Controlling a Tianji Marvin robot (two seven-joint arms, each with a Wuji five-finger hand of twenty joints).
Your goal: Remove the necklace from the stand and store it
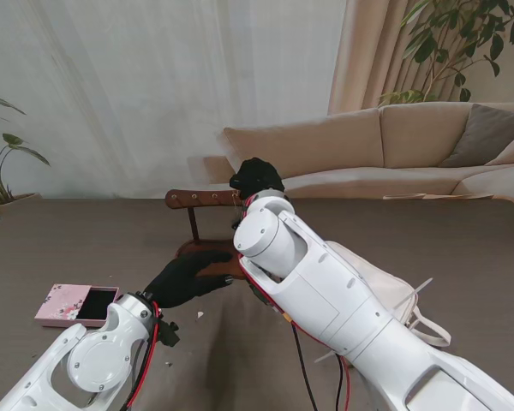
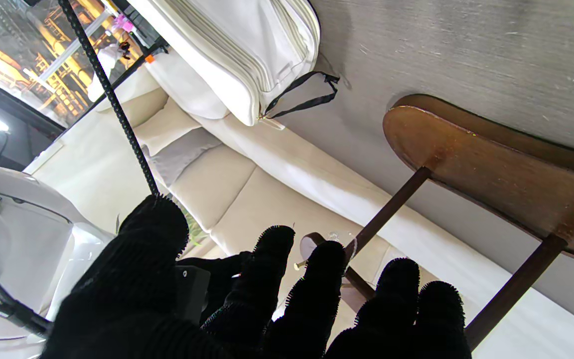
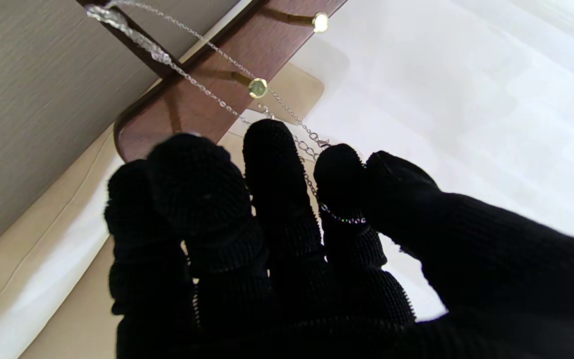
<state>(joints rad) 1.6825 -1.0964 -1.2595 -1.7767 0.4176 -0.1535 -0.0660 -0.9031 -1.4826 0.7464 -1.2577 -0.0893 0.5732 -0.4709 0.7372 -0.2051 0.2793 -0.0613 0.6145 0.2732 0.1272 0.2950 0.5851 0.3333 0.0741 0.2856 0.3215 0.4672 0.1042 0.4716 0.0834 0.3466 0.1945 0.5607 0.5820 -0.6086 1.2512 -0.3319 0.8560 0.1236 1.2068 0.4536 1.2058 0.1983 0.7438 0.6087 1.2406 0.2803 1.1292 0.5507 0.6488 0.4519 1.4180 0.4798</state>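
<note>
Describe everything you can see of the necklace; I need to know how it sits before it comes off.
The necklace is a thin silver-looking chain of small links, with a thicker, sparkly stretch near one end. It is draped over a brass-coloured peg on the dark wooden stand and runs taut towards the right hand. Its clasp end, with larger links, passes between two black-gloved fingers, and a glittering section wraps around one of them. It is too fine to make out in the stand camera's view.

Both robot hands [image 1: 187, 278] [image 1: 256, 177] gloved, left open, right pinching the chain.

Right arm [image 1: 325, 291] hides the right edge of the stand's base [image 1: 207, 254]
</note>
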